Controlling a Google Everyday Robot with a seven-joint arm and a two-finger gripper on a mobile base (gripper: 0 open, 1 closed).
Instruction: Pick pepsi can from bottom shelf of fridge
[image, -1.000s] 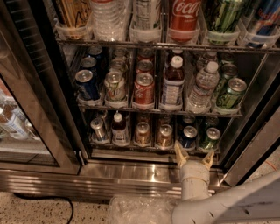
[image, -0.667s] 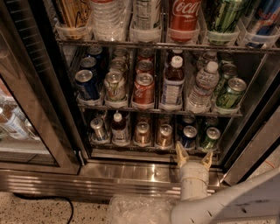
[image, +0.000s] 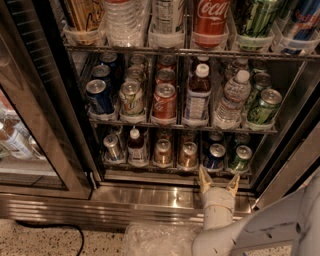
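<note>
The claw (image: 218, 179) hung low in front of the fridge (image: 45, 125), over the steel sill, its two pale fingers (image: 203, 179) spread wide with nothing between them. Just above and beyond it, the pepsi can (image: 216, 155) stood upright at the front of the bottom shelf (image: 150, 166), silver top showing, untouched. A green can (image: 240, 157) sat just beside it on the right, and a copper-brown can (image: 188, 154) on the left, with another brown can (image: 162, 151), a small bottle (image: 135, 147) and a silver can (image: 112, 147) further along that row. On the rack above were a blue can (image: 99, 96), a red can (image: 164, 101) and water bottles (image: 230, 100). The white arm (image: 260, 227) came in from the lower right.
</note>
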